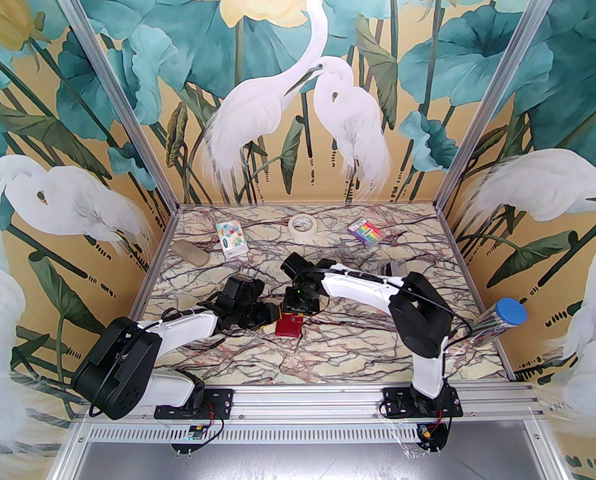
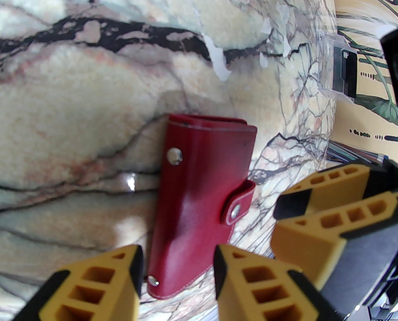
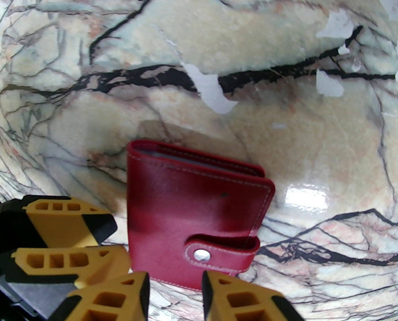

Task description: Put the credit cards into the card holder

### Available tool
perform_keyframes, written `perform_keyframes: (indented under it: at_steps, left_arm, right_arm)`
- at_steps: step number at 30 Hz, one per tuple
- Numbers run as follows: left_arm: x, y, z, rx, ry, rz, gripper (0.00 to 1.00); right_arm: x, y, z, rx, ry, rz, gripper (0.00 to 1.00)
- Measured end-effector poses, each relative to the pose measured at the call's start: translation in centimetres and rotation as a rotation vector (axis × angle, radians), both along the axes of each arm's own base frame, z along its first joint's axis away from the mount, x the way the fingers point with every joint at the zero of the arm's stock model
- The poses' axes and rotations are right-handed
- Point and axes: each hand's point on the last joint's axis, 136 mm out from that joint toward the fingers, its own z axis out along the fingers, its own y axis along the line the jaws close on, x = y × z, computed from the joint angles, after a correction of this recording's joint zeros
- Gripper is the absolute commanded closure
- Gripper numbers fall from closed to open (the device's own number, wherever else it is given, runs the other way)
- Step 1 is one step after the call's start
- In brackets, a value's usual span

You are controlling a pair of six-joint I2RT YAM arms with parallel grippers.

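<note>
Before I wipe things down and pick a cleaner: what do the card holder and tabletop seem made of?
Card holder: dark red leather or imitation, smooth, faintly glossy, pale edge stitching, metal snaps.
Tabletop: likely marble-print film, not stone; glossy, with white patches where it seems peeled.

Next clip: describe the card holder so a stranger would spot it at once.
Start at the dark-veined marble-patterned table and look at its middle, where the white left arm and white right arm meet. There lies a small dark red leather-like folding card holder, closed. Unlike the white tape roll and rainbow-striped packet at the far edge, it has a snap tab with a metal stud.
</note>
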Motion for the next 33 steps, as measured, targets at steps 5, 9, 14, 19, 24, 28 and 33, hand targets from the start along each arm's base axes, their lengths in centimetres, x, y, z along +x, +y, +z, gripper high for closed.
perform_keyframes:
  at_steps: [5, 9, 14, 19, 24, 28, 33]
  left_arm:
    - [0.1, -0.1, 0.2, -0.008, -0.008, -0.002, 0.64]
    - [0.2, -0.2, 0.3, -0.014, -0.012, -0.005, 0.65]
    - [0.2, -0.3, -0.1, -0.017, -0.006, -0.009, 0.67]
    - [0.0, -0.4, -0.4, -0.022, 0.000, -0.012, 0.69]
    - [-0.1, -0.4, -0.9, -0.024, 0.005, -0.013, 0.71]
    - [-0.5, -0.3, -1.4, -0.023, 0.014, -0.014, 0.71]
    - [-0.5, -0.4, -1.4, -0.032, 0.010, -0.018, 0.72]
  right_arm:
    - [-0.2, 0.0, -0.6, -0.009, 0.016, 0.001, 0.70]
    - [-0.5, 0.1, -1.1, -0.016, 0.027, 0.007, 0.71]
    - [-0.8, 0.3, -1.3, -0.019, 0.035, 0.007, 0.72]
    - [-0.9, 0.3, -1.7, -0.028, 0.044, 0.001, 0.72]
    - [-1.2, 0.3, -2.4, -0.043, 0.053, 0.004, 0.71]
    - [-1.3, 0.3, -2.5, -0.046, 0.055, 0.005, 0.71]
    - [-1.2, 0.2, -2.8, -0.067, 0.057, 0.005, 0.68]
